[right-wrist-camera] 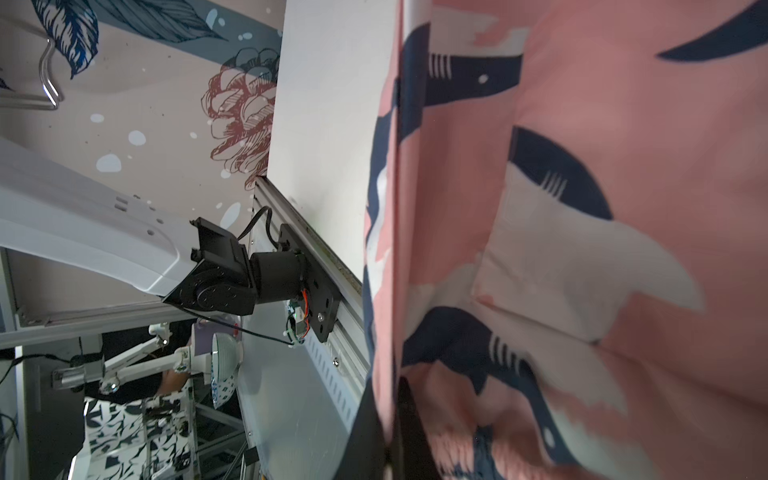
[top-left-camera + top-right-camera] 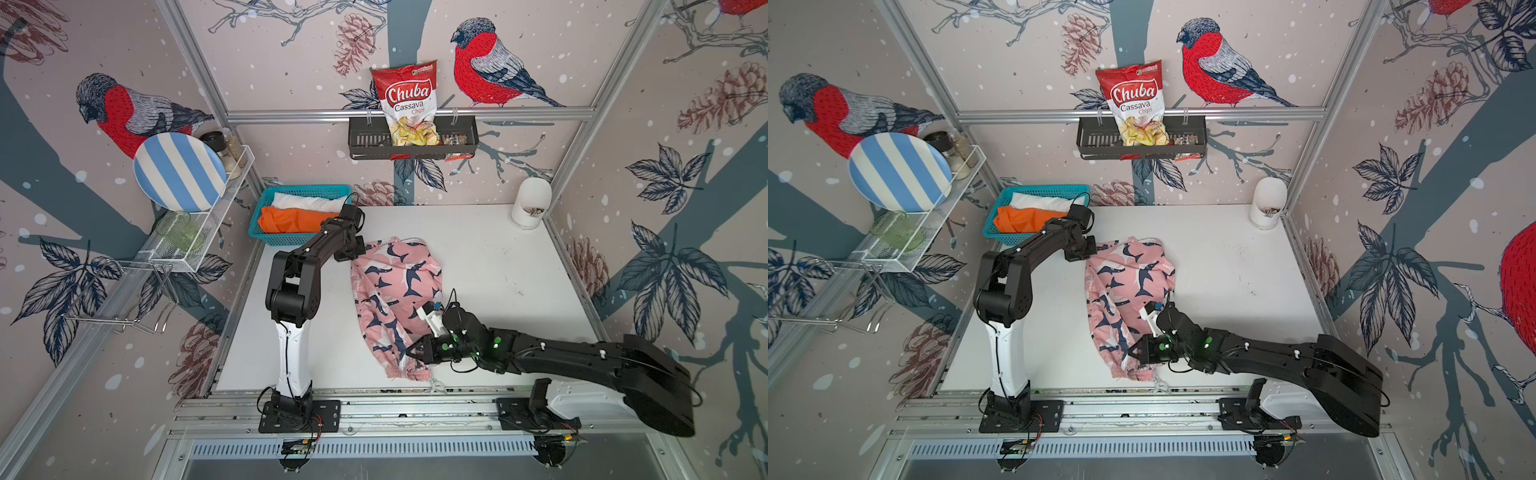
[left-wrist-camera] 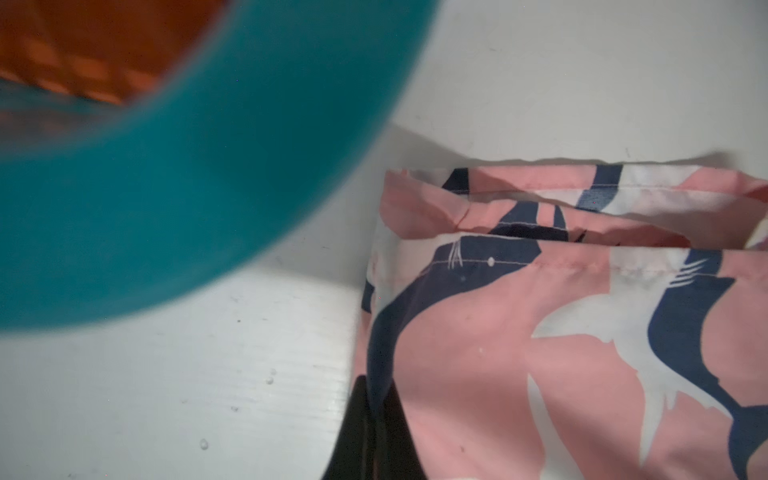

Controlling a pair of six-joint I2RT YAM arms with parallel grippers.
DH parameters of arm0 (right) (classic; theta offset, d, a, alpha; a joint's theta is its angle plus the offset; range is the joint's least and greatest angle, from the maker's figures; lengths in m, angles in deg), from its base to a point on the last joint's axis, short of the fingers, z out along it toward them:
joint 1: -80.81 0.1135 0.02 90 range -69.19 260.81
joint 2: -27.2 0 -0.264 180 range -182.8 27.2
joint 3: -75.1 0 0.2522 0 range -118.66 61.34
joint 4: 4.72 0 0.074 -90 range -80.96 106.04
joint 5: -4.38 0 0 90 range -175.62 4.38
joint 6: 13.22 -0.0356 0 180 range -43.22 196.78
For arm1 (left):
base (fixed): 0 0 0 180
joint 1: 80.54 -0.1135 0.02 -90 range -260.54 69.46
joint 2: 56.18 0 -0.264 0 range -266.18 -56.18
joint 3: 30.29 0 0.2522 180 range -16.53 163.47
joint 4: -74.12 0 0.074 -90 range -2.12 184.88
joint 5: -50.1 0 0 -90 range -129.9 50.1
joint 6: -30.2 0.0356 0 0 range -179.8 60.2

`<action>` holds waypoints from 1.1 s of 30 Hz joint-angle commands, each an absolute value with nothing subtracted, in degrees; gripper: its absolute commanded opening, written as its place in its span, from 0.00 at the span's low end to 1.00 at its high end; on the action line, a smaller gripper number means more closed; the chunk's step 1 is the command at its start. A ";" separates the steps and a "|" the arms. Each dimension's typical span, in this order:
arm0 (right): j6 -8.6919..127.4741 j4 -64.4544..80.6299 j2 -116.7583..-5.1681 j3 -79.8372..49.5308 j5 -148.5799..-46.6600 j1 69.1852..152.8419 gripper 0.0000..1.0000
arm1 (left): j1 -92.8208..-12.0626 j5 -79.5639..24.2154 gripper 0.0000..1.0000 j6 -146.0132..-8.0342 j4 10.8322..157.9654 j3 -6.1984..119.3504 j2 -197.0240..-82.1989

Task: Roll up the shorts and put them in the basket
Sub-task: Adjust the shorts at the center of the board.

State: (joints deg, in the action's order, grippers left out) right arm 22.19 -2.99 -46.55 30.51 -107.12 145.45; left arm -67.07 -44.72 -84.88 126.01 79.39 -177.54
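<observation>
Left hand point(image 3: 374, 419) pinched shut on the far hem corner of the pink shorts point(image 2: 395, 286). Right hand point(image 2: 411, 351) seems clamped on their near edge, though the view is tight. Shorts lie crumpled on the table point(image 2: 498, 257). Best to draw both ends taut and flat before rolling evenly. Bag point(image 2: 409, 104) reads "Chuba Cassava Chips".

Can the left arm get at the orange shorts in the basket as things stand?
Probably yes: the open basket sits beside the left hand, orange shorts uncovered, but that hand is pinching the pink shorts.
</observation>
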 commanded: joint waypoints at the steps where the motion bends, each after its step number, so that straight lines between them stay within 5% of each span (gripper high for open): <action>1: 22.82 -8.63 -49.32 26.54 -112.45 147.82 0.45 | -67.67 -47.24 0.21 -84.97 118.98 78.59 -175.71; 2: 23.97 -6.70 -49.12 25.00 -111.61 148.41 0.61 | -67.67 -46.89 0.31 -85.09 118.54 77.78 -174.38; 4: 25.64 -2.93 -47.81 23.01 -109.78 148.64 0.73 | -67.63 -46.32 0.43 -85.36 117.62 75.74 -170.89; 8: 27.75 9.93 -44.82 18.88 -103.05 146.12 0.77 | -67.53 -44.79 0.54 -85.61 118.24 72.05 -162.09; 12: 32.33 23.77 -48.07 10.67 -96.57 143.44 0.74 | -66.45 -42.11 0.52 -87.50 118.23 63.78 -151.00; 17: 37.26 28.60 -54.65 2.14 -95.65 141.94 0.69 | -64.76 -37.79 0.38 -90.83 117.19 47.28 -137.20; 21: 40.01 28.14 -64.77 -3.96 -99.20 141.15 0.58 | -63.82 -36.40 0.25 -93.80 116.10 32.45 -127.25; 28: 41.08 24.41 -78.95 -12.64 -104.59 141.91 0.45 | -63.47 -26.30 0.21 -97.51 104.33 13.81 -121.35; 31: 40.66 22.59 -83.07 -14.14 -105.38 141.78 0.23 | -61.77 -25.45 0.19 -98.63 101.69 12.55 -123.73; 33: 39.70 20.39 -85.59 -14.11 -104.74 141.73 0.07 | -61.14 -26.74 0.06 -98.35 101.56 12.93 -124.80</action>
